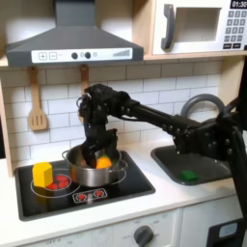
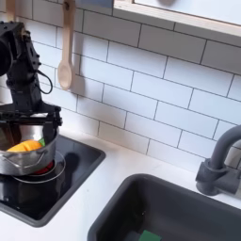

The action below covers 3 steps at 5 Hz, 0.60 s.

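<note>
In the first exterior view, the nearest feature is the front edge of the white counter (image 1: pixel 145 207), carrying a control knob (image 1: pixel 144 234). On it lies the black toy stovetop (image 1: pixel 135 183) with red burner rings. A yellow block (image 1: pixel 42 175) stands on the stovetop toward the first exterior view's left, just beside a silver metal pot (image 1: pixel 77 160).

The pot holds an orange object (image 1: pixel 101 164), seen in the second exterior view as an orange item (image 2: pixel 24 147) with a green piece (image 2: pixel 38 142) beside it, resting inside the pot (image 2: pixel 19 162). The pot sits on a red burner (image 2: pixel 42 169).

The gripper (image 1: pixel 99 145) of the black WidowX arm (image 1: pixel 164 121) reaches down into the pot; in the second exterior view the gripper (image 2: pixel 24 120) sits directly above the pot's contents. Its fingers appear to be inside the pot, fully open.

To the first exterior view's right, a dark sink basin (image 1: pixel 193 164) contains a small green item (image 1: pixel 188 175), with a grey faucet (image 1: pixel 198 104) arching above; the second exterior view shows the faucet's base (image 2: pixel 218 169).

Farthest back, a white tiled wall (image 1: pixel 145 87) bears a hanging wooden spatula (image 1: pixel 37 101) and, in the second exterior view, a wooden spoon (image 2: pixel 65 58). Above are a range hood (image 1: pixel 72 39) and a microwave (image 1: pixel 198 27).
</note>
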Tool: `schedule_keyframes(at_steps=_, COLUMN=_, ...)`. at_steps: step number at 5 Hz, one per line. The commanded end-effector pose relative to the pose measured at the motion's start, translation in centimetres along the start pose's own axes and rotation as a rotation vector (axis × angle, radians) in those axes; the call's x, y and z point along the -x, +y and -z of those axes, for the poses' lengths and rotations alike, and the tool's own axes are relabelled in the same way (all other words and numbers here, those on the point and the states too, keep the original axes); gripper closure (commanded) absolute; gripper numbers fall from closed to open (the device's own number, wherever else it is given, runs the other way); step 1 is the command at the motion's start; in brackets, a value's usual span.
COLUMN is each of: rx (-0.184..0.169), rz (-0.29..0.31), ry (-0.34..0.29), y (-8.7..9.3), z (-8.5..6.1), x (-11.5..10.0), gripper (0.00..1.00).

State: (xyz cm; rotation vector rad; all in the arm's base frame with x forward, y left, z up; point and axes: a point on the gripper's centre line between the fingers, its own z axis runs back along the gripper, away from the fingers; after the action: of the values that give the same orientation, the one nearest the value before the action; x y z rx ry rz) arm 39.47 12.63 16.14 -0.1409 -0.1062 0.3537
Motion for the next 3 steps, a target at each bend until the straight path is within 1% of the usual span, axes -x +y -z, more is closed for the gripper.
schedule_keyframes(at_steps=1, rx=0.002, rz=0.008, ry=-0.005, y=-0.8, z=-0.4, x=0.9, gripper=0.00)
schedule_keyframes(at_steps=2, rx=0.007, rz=0.015, ry=-0.013, y=-1.1, z=-1.8, x=2.0, gripper=0.00)
schedule_keyframes(at_steps=3, rx=0.047, rz=0.047, ry=-0.054, y=-2.2, z=-5.4, x=3.0, gripper=0.00)
